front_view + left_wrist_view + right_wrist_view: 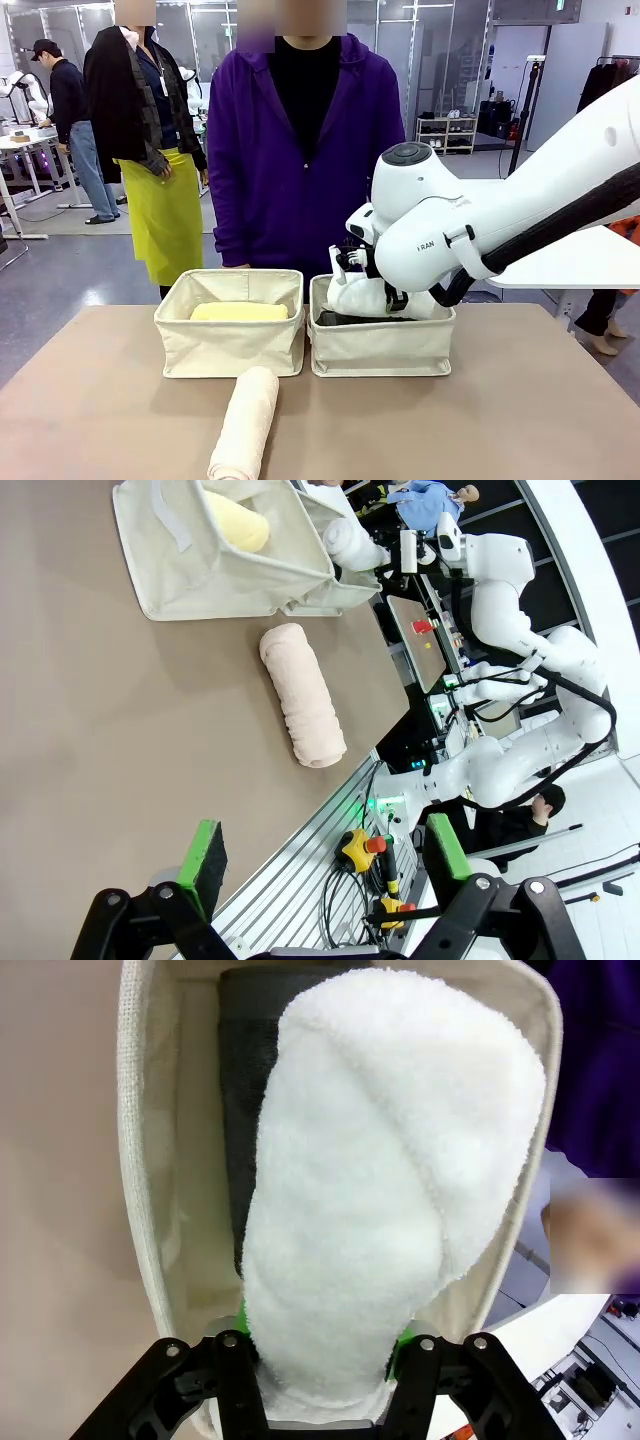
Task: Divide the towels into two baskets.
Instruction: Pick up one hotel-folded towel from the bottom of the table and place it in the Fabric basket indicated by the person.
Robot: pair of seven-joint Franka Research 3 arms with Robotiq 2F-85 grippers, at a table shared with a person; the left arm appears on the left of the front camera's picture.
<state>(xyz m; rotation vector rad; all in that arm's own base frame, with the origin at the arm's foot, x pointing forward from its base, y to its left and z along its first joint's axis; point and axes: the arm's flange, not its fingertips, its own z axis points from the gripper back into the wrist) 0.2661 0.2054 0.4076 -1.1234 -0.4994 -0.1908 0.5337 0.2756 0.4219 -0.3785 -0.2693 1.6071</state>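
Tabletop (540, 420) shows two baskets (228, 352) (380, 352) and four towels (240, 312) (246, 420) (362, 296) (236, 1090).

Just one bit of print can be read: the black letters "RAN", small, on the white casing of the right arm (440, 245), on the rounded link just above the right-hand basket (380, 350). The letters on either side of them cannot be made out. Signs and labels far behind that basket are too small and blurred to read.

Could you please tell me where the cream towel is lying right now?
In the front view the cream towel lies on the table, left of centre, just in front of the left basket.
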